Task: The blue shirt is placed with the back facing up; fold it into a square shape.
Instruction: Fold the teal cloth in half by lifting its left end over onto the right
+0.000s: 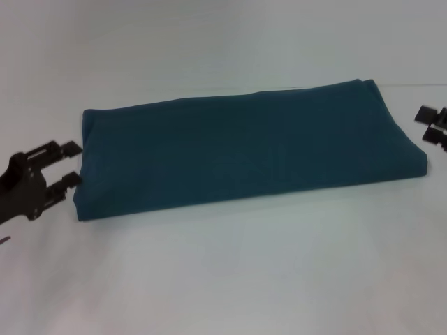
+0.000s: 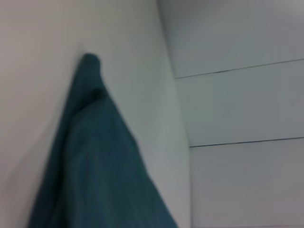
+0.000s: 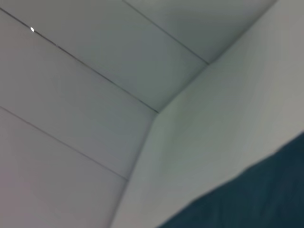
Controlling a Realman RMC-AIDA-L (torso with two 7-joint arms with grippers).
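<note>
The blue shirt (image 1: 244,146) lies folded into a long flat band across the white table (image 1: 230,272), its ends pointing left and right. My left gripper (image 1: 72,164) is at the shirt's left end, open, its black fingertips (image 1: 70,148) well above the table near the cloth edge with nothing between them. My right gripper (image 1: 433,125) sits just past the shirt's right end, open and apart from the fabric. The left wrist view shows the shirt (image 2: 95,161) as a dark teal wedge. A corner of the shirt (image 3: 256,199) appears in the right wrist view.
White table surface extends in front of and behind the shirt. Both wrist views show a white panelled wall (image 2: 237,104) behind the table edge.
</note>
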